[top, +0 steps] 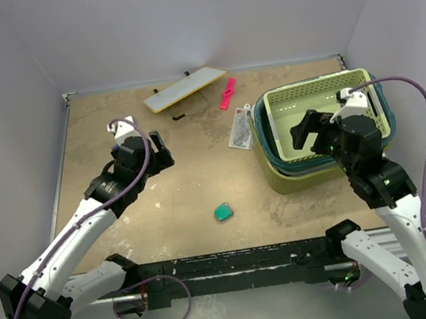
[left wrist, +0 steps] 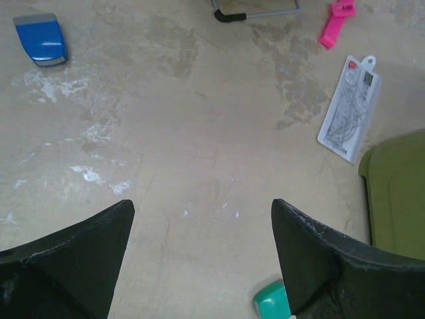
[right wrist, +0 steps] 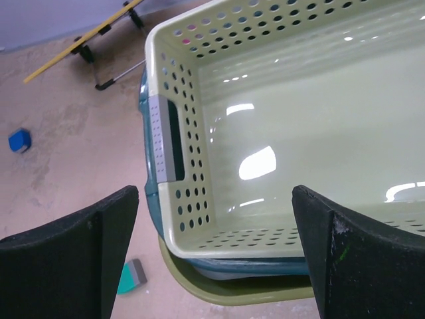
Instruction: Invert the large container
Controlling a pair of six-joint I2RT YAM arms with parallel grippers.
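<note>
The large olive-green container (top: 304,179) stands upright at the right of the table. A dark teal tub (top: 263,150) is nested in it, and a pale yellow-green perforated basket (top: 274,130) is nested in the tub. In the right wrist view the olive rim (right wrist: 219,294) shows under the teal tub (right wrist: 151,206) and the basket (right wrist: 192,173). My right gripper (top: 311,135) (right wrist: 214,190) is open and empty above the stack's near left corner. My left gripper (top: 162,149) (left wrist: 200,203) is open and empty over bare table at the left. The container's corner (left wrist: 398,193) shows at the right of the left wrist view.
A green eraser (top: 222,212) (left wrist: 269,300) lies at the table's middle front. A packaged protractor (top: 240,131) (left wrist: 350,109) lies beside the container's left side. A pink clip (top: 228,93) and a pale board with a yellow edge (top: 185,88) lie at the back. A blue block (left wrist: 41,40) lies at the left.
</note>
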